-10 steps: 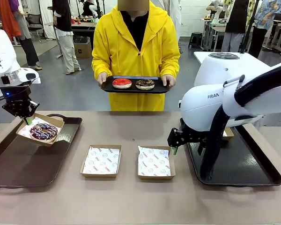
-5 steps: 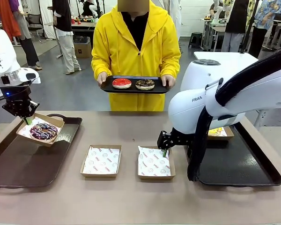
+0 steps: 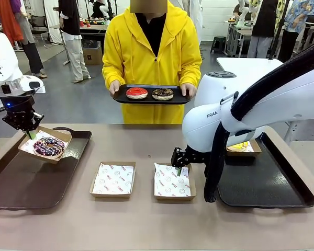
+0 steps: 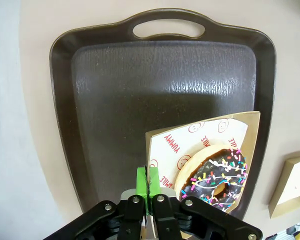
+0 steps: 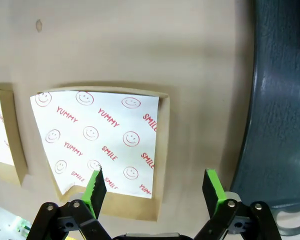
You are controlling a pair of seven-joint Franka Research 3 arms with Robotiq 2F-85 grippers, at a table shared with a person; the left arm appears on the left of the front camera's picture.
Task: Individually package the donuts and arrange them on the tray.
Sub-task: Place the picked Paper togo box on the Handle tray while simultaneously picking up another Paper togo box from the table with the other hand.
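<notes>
Sprinkled donut [image 3: 48, 146] [image 4: 217, 172]: dark glaze with coloured sprinkles, lying on printed paper in a brown carton [image 3: 62, 137] [image 4: 252, 125]. The carton is tilted over the far end of the left tray, at 9 o'clock on the table.
Left gripper [image 3: 31, 134] [image 4: 147, 175]: pads pressed together on the carton's paper-lined edge, at the donut's 10 o'clock in the front view.
Left tray [image 3: 21, 188] [image 4: 115, 100]: dark, with a handle slot at its far end. Whether the carton's low edge touches it, I cannot tell.
Red donut [image 3: 136, 93], chocolate donut [image 3: 162, 93]: side by side, just apart, on a black tray [image 3: 120, 99] at 12 o'clock.
Person: yellow hooded coat, standing at the far side, one hand [image 3: 114, 87] on each end of the black tray.
Yellow donut [image 3: 239, 147]: in a carton at the far end of the right tray [image 3: 267, 183], at 3 o'clock, mostly hidden behind the right arm.
Empty cartons: two, paper-lined, side by side at table centre, the left one [image 3: 113, 195] and the right one [image 3: 174, 197] [image 5: 163, 150].
Right gripper [image 3: 179, 168] [image 5: 155, 182]: fingers wide apart, holding nothing, poised over the right-hand rim of the right empty carton. In the wrist view one pad is over the paper and the other beyond the carton's rim.
Table [image 3: 146, 225]: tan surface.
</notes>
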